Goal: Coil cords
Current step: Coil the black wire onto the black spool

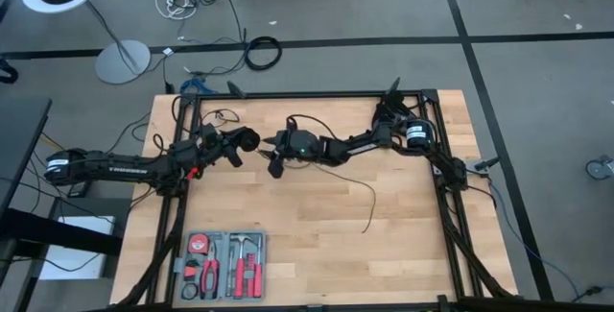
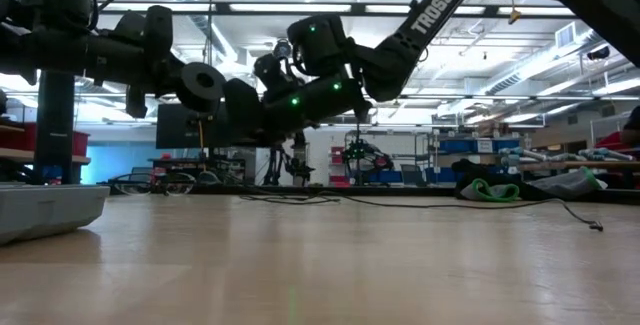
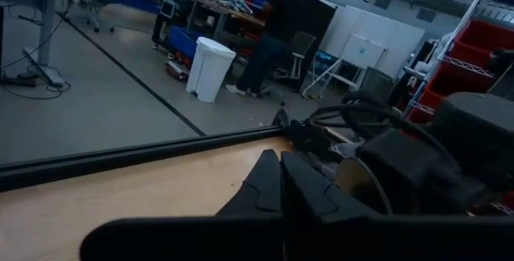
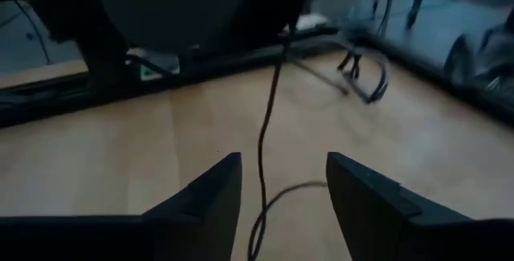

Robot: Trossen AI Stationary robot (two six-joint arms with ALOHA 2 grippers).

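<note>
Cord (image 4: pixel 263 144) hangs between the right gripper's (image 4: pixel 281 193) parted fingers, just beside the left gripper (image 3: pixel 281 182), whose fingers are pressed together above the table (image 1: pixel 317 245).

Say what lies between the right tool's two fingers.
The thin black cord hangs in the gap between the open right tool's fingers, seemingly touching neither; the right wrist view shows it.

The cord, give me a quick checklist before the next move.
1. Left tool shut: ok, fingers together in its wrist view.
2. Left tool holding the cord's puck: cannot tell.
3. Right tool open: ok, fingers apart.
4. Cord between the right tool's fingers: ok, it hangs through the gap, ungripped.
5. Cord coiled: not ok, a loose tail lies across the table.
6. Tool tray away from both arms: ok.
</note>
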